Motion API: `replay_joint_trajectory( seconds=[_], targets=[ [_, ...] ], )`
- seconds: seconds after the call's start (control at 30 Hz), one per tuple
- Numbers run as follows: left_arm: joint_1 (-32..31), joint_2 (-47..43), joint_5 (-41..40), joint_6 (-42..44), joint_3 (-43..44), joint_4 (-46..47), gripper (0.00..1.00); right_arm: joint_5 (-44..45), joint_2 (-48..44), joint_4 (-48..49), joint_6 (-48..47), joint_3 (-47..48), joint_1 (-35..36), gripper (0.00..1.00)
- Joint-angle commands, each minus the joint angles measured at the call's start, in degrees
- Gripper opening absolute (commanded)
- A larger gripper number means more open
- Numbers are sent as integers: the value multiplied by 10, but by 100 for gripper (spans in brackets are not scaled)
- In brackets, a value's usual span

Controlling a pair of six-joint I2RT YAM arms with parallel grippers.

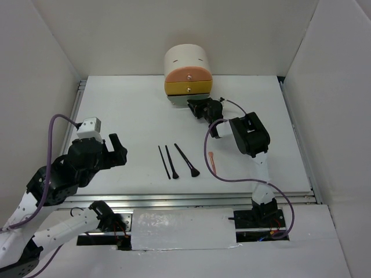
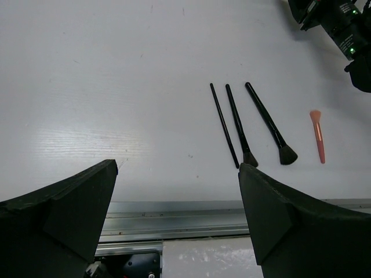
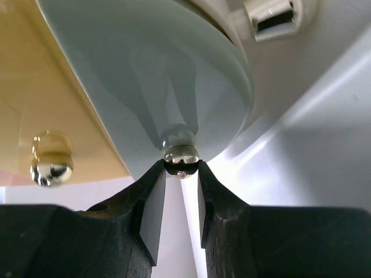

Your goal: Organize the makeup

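One thin black stick (image 1: 163, 162) (image 1: 169, 161) and two black flared-head brushes (image 1: 186, 160) lie side by side mid-table. A salmon-pink stick (image 1: 213, 162) lies to their right. All show in the left wrist view: the black stick, the brushes (image 2: 266, 121) and the pink stick (image 2: 317, 136). My left gripper (image 1: 119, 152) (image 2: 177, 168) is open and empty, left of them. My right gripper (image 1: 200, 108) (image 3: 181, 168) is shut on the shiny knob (image 3: 181, 156) of the organizer's pale bottom drawer (image 3: 145, 69). The dark grey box and teal stick are out of view.
The cream cylindrical organizer (image 1: 187, 61) stands at the back centre with orange and yellow drawer fronts. White walls enclose the table on three sides. A metal rail (image 1: 191, 200) runs along the near edge. A purple cable loops beside the right arm.
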Motion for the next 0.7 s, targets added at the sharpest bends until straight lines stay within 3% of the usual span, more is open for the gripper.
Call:
replay_joint_trajectory(
  seconds=[0.0,0.67],
  targets=[
    [2,-15,2,3,-4,19,100,5,-38,20,-9,-35,10,15],
    [2,-42,-4,-19,-11,5,99,24,-104,92,20,-155,36,13]
  ],
)
